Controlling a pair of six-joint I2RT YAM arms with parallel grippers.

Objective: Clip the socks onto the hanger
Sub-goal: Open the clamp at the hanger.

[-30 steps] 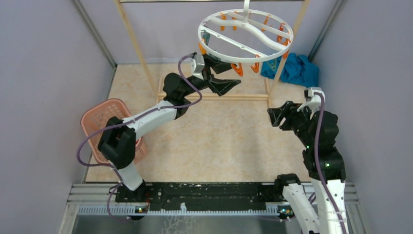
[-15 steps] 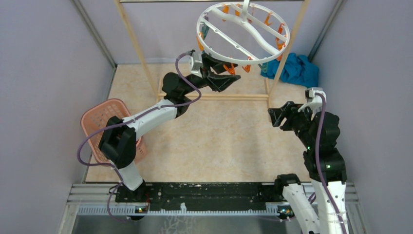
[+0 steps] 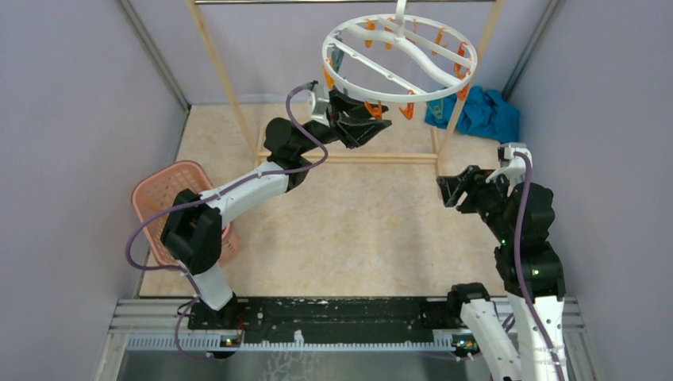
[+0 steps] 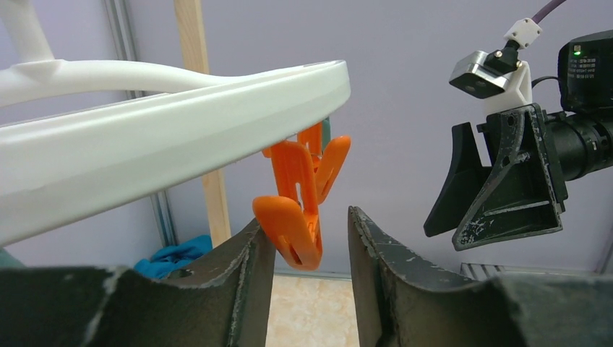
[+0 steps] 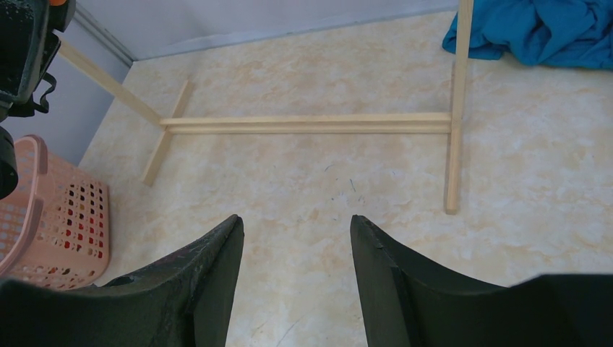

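The white round hanger (image 3: 401,57) with orange clips hangs at the top, its rim also in the left wrist view (image 4: 166,137). My left gripper (image 3: 373,127) is raised under its near rim, open, with an orange clip (image 4: 296,210) hanging between its fingertips (image 4: 303,224), touching or near the left finger. My right gripper (image 3: 454,190) is open and empty, held above the floor at the right; it shows in the right wrist view (image 5: 296,228) and in the left wrist view (image 4: 499,188). No socks are in view.
A pale wooden rack frame (image 3: 349,157) stands under the hanger, its base bar in the right wrist view (image 5: 311,123). A teal-blue cloth (image 3: 480,111) lies at the back right. A pink basket (image 3: 171,194) sits at the left.
The hanger tilted up on its back side and has swung back nearly level. My left gripper rose slightly toward its rim. The right arm has not moved.
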